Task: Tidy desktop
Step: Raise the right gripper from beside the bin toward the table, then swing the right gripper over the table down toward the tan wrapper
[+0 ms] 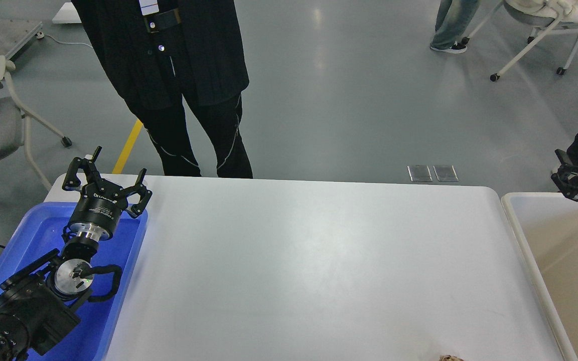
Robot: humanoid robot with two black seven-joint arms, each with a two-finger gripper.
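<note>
The desktop [319, 260] is a large white tabletop with rounded corners, and it fills the middle of the head view. A small brownish scrap [450, 358] lies on it at the very bottom edge, mostly cut off. My left gripper [118, 164] is open and empty. It hovers over the far end of the blue tray at the desktop's left side. My right gripper [567, 175] shows small and dark at the right edge, above the beige bin. Its fingers cannot be told apart.
A blue plastic tray [28, 235] lies at the left under my left arm. A beige white-rimmed bin [516, 220] stands at the right. A person in black [188, 100] stands close to the desktop's far edge. Chairs stand on the grey floor beyond.
</note>
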